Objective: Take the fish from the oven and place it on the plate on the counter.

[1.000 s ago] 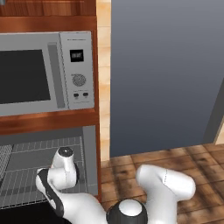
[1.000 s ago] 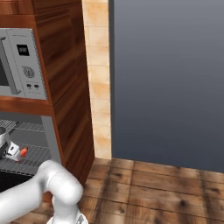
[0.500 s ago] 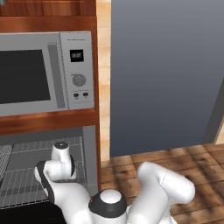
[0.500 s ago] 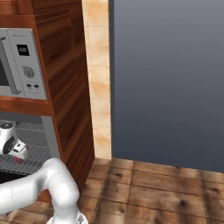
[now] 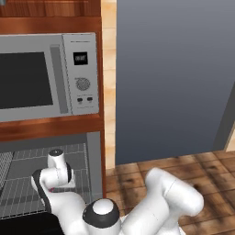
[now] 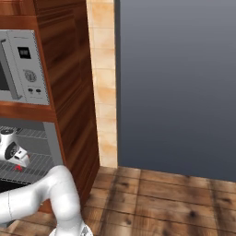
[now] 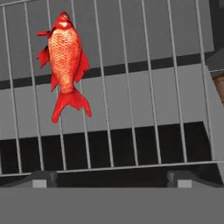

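Arm drops lower into oven; end effector open, empty, above wire rack. Fish lies on rack, off-centre left. Risk: closing misses fish or snags bars unless shifted.

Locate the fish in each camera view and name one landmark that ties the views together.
Left base view: a sliver of the fish shows low left, on the oven rack just under the arm's wrist.
Right base view: a small red spot at the far left edge, on the rack below the hand.
Hand view: upper left, lying on the rack, beyond the fingers.
Shared landmark: the wire rack of the oven.
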Motion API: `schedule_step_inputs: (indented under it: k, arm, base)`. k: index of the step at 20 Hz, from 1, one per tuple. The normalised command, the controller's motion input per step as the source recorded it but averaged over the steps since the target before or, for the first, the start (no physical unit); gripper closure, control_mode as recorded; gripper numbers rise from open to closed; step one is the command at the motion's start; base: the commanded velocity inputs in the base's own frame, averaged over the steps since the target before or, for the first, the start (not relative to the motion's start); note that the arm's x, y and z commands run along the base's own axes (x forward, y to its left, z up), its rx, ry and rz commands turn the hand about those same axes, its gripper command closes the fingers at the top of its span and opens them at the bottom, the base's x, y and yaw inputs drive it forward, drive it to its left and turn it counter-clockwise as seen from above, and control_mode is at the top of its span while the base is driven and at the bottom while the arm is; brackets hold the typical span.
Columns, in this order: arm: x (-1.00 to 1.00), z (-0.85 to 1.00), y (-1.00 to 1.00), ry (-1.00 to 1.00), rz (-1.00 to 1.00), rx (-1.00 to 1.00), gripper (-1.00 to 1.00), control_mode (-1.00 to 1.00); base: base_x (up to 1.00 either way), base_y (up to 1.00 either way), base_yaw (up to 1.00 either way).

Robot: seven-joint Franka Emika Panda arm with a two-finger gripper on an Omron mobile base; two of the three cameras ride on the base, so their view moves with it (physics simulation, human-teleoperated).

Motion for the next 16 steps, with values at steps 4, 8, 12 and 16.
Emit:
schedule_step_inputs:
  k: [4,8,12,16]
  arm:
    - [0.2,-0.62,0.23,0.0,0.0,-0.04,-1.0,-1.0]
    - [0.4,-0.23,0.29,0.0,0.0,0.0,-1.0,-1.0]
    - [0.44,-0.09,0.19,0.0,0.0,0.0,-1.0,-1.0]
    - [0.27,-0.44,0.21,0.01,0.04,-0.04,-1.0,-1.0]
  base:
    - [0.0,0.0,0.0]
    - [0.0,0.0,0.0]
    - [0.0,0.0,0.0]
    - [0.0,0.0,0.0]
